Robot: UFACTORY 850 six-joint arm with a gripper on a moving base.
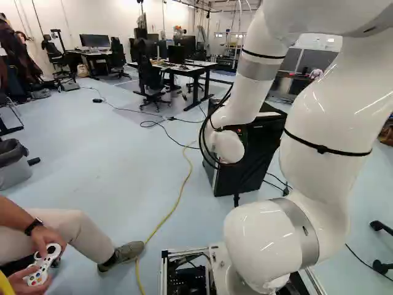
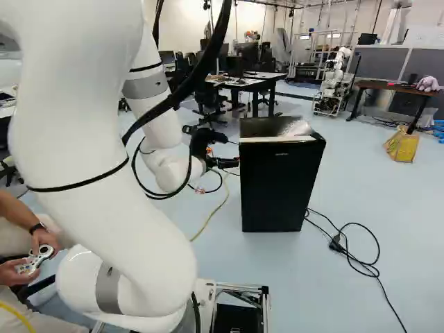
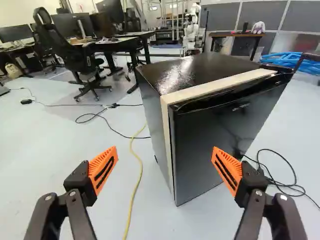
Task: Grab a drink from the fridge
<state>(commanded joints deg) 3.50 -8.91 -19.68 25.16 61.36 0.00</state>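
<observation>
Black fridge stands ahead of the spread-fingered hand.

Pale flr holds blk fridge; yellow cable lies on one side, looped blk cord on other, yellow bag farther off.

I see a small, boxy black fridge standing upright on the pale floor, its top glossy, its door shut, cream edging along the door's top and one side.
</observation>
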